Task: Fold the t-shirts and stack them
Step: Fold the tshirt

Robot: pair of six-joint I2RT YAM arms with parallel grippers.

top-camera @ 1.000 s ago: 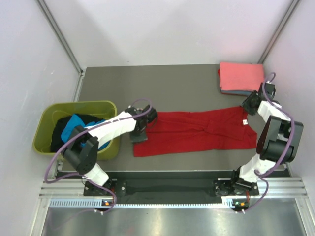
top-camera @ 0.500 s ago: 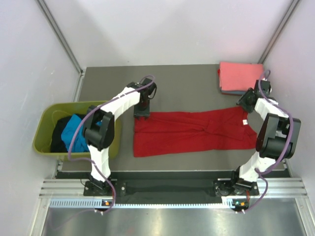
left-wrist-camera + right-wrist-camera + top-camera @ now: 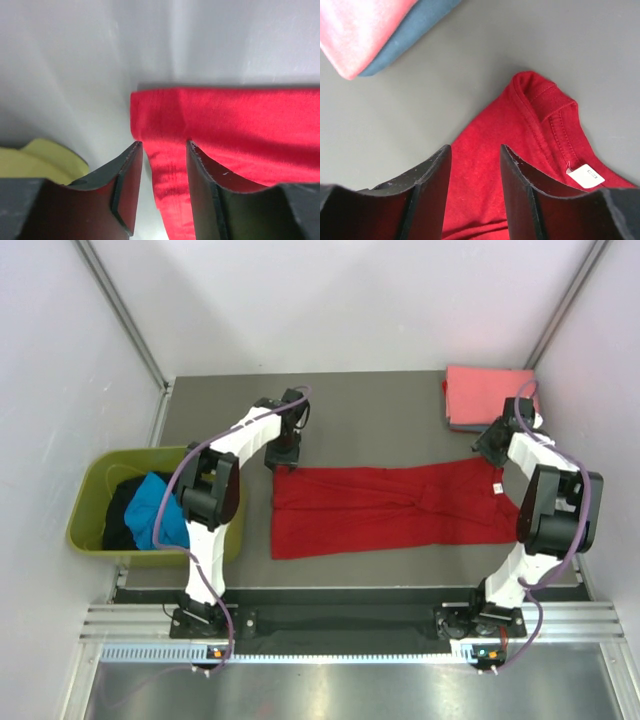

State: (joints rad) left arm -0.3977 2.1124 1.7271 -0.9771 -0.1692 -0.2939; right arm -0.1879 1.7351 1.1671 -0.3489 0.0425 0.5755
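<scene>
A bright red t-shirt (image 3: 390, 508) lies folded into a long band across the table, collar to the right. My left gripper (image 3: 283, 455) hovers at its far left corner; in the left wrist view my left gripper (image 3: 164, 150) is open, jaws apart above the red cloth (image 3: 240, 120), gripping nothing. My right gripper (image 3: 487, 448) is at the collar end, and the right wrist view shows that gripper (image 3: 475, 155) open over the shoulder beside the collar (image 3: 545, 100) and white label (image 3: 585, 176). A folded salmon-pink shirt (image 3: 490, 393) rests on a blue one (image 3: 415, 25) at the far right corner.
An olive-green tub (image 3: 95, 535) stands on the table's left side, holding a turquoise shirt (image 3: 160, 508) and a black shirt (image 3: 122, 512). Its rim (image 3: 45, 162) shows beside my left jaw. White walls enclose the table's back and sides.
My left gripper has moved from the shirt's left edge back to its far left corner and opened. The right gripper crept slightly leftward near the collar.
</scene>
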